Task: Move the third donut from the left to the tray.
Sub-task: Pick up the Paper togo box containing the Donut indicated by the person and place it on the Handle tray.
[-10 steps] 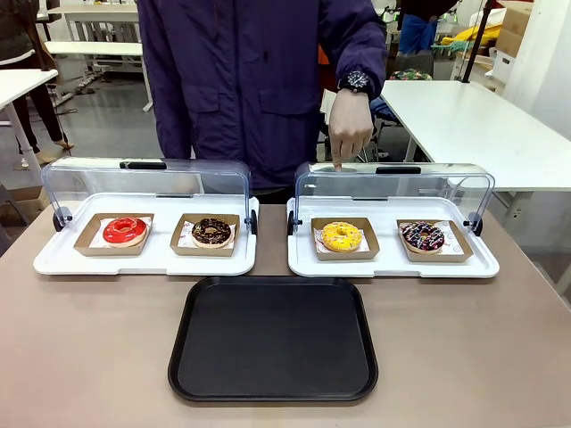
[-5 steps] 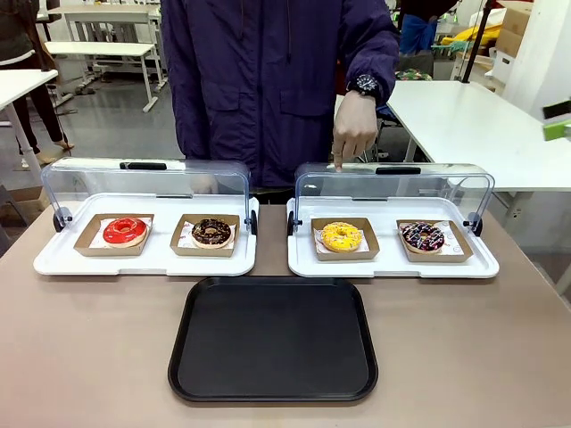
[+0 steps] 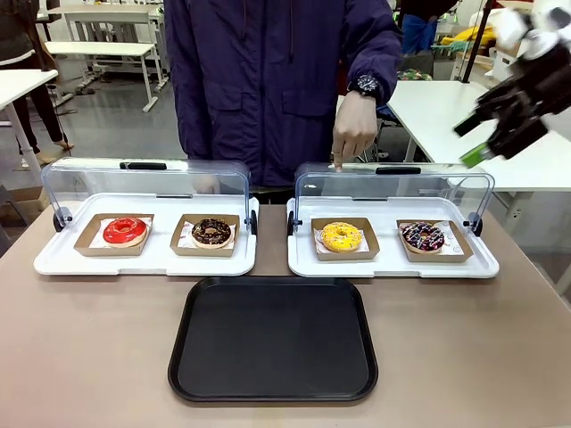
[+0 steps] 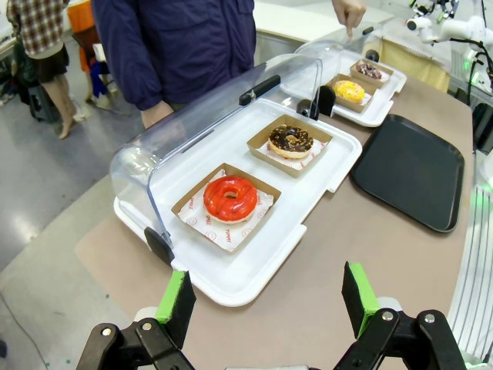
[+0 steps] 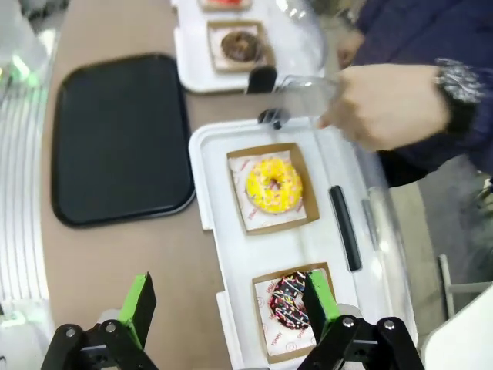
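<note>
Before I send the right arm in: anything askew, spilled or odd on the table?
Nothing stands out. The yellow donut sits centred in its holder, and the black tray lies flat. A person's hand points down at the clear lid behind it.

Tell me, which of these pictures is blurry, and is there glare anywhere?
Right wrist view: soft all over, the person's hand smeared, the yellow donut fuzzy. Front view: table crisp, the right gripper slightly blurred. Left wrist view: sharp, with pale glare on the clear lid and wide-angle bending at the edges.
</note>
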Controlling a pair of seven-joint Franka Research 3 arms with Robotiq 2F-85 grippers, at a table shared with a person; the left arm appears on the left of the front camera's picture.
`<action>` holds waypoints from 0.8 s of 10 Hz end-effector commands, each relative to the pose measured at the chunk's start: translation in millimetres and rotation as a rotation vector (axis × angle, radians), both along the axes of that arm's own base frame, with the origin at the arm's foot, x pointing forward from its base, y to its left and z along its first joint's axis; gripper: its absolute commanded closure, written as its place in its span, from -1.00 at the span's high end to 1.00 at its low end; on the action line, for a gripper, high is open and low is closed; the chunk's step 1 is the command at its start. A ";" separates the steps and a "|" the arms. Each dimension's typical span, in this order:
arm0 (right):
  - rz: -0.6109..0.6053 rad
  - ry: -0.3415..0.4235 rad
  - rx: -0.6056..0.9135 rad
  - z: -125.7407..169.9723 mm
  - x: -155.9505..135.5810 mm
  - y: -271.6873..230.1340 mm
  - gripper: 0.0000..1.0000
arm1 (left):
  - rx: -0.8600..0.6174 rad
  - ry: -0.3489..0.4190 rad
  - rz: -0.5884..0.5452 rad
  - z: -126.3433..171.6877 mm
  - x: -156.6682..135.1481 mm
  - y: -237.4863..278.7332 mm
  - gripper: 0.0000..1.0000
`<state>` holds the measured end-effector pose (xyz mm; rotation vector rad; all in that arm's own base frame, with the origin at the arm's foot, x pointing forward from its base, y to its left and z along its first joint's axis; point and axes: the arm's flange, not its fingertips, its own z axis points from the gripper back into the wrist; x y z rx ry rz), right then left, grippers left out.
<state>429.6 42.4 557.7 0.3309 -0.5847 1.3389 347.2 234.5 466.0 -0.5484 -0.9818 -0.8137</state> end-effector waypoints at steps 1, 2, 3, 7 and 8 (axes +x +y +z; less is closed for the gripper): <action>-0.032 0.018 -0.130 -27.0 14.9 23.0 1.00 | 0.006 -0.003 -0.008 2.3 -1.6 0.7 1.00; -0.032 0.038 -0.153 -38.8 19.3 34.5 1.00 | 0.006 -0.003 -0.008 2.3 -1.6 0.7 1.00; -0.042 0.069 -0.167 -48.1 23.1 41.3 1.00 | 0.006 -0.003 -0.008 2.3 -1.6 0.7 1.00; 0.006 0.038 -0.141 -47.4 19.1 40.1 1.00 | 0.006 -0.003 -0.008 2.3 -1.6 0.7 1.00; 0.006 0.038 -0.141 -47.4 19.1 40.1 1.00 | 0.006 -0.003 -0.008 2.3 -1.6 0.7 1.00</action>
